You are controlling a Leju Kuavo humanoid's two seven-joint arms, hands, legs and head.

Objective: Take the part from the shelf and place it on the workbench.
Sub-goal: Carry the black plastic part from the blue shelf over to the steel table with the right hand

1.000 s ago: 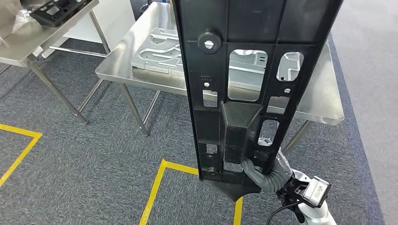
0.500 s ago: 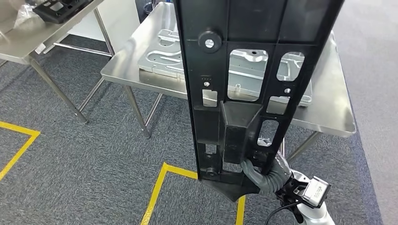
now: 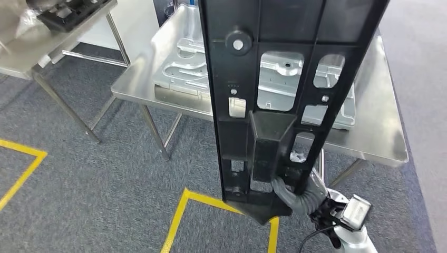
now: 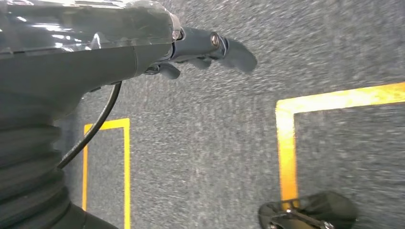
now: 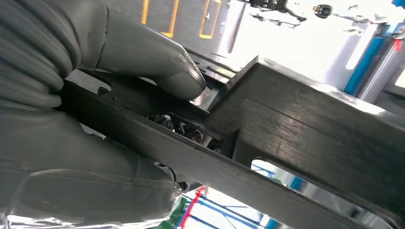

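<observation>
Upright in the right hand: the black part, short of the workbench

Low at the robot's right side, the right hand (image 3: 296,197) grips the long black part (image 3: 274,95) near its lower end, thumb (image 5: 157,62) pressed on its rib. It stands upright above the grey carpet (image 3: 105,174). Beyond it, a steel workbench (image 3: 379,132) carries a grey metal panel (image 3: 184,68). Over yellow floor tape (image 4: 286,143), the left hand (image 4: 200,52) holds nothing, fingers loose

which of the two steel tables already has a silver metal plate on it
The nearer table, behind the black part; the far-left table carries a black part instead.
</observation>
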